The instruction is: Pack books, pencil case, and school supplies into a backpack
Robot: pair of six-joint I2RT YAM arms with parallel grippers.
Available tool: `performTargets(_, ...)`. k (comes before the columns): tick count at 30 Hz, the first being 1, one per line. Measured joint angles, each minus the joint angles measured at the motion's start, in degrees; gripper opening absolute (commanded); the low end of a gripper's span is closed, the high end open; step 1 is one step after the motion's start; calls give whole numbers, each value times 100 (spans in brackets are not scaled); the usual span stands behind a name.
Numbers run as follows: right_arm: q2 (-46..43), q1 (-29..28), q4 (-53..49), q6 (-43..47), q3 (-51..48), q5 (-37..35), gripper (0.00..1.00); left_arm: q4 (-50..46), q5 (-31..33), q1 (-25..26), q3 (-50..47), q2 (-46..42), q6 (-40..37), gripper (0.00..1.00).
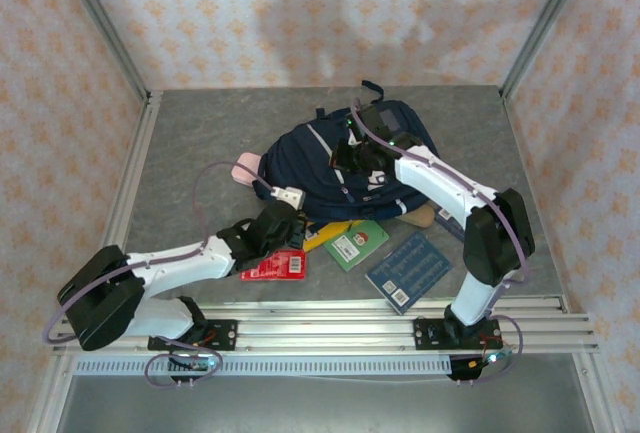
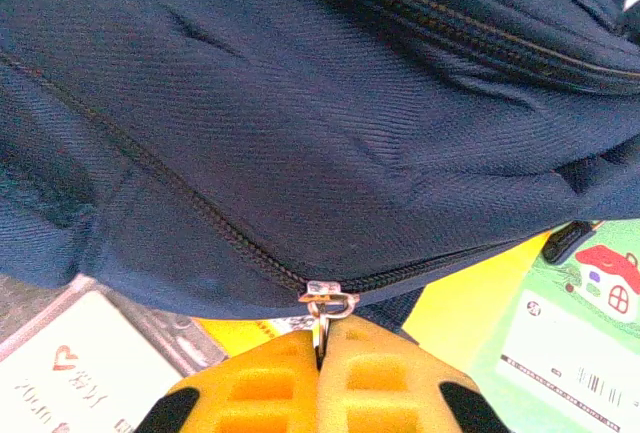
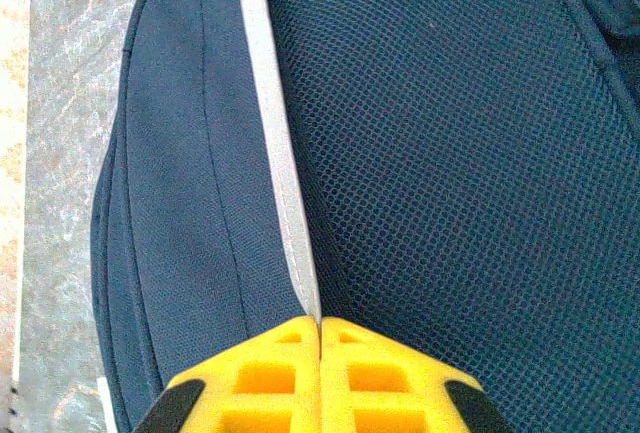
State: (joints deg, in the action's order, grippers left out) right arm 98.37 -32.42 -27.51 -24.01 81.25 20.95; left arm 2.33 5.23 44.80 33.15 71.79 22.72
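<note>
Metal zipper pull [image 2: 327,305] of large navy-blue fabric backpack [image 2: 300,123] is pinched in the left hand [image 2: 320,341], its pale grey stripe [image 3: 275,153] clamped in the right hand [image 3: 320,328].

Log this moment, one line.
left gripper shut on zipper pull | right gripper shut on backpack stripe | green book, blue book, red packet outside

Left tool [image 2: 320,341] pinching zipper pull [image 2: 326,304], navy backpack [image 2: 300,103] above, green book [image 2: 585,348] at right
</note>
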Motion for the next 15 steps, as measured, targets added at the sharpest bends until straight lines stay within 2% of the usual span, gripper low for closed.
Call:
performTargets(4, -9, -31, -127, 428, 42, 4, 0, -153, -57, -72, 0, -129, 87, 0)
performTargets(5, -9, -46, -173, 511, 59, 0, 6, -173, -105, -72, 0, -129, 103, 0)
performTargets(8, -13, -125, -415, 647, 181, -127, 39, -197, -319, -96, 0, -129, 129, 0)
performTargets(9, -22, -149, -492, 680, 227, -203, 45, -208, -363, -107, 0, -129, 129, 0)
performTargets(12, -153, -201, -662, 514, 299, -450, 49, -214, -529, -136, 0, -129, 131, 0)
performTargets(15, -487, -214, -859, 4, 299, -745, 40, -214, -695, -136, 0, -129, 131, 0)
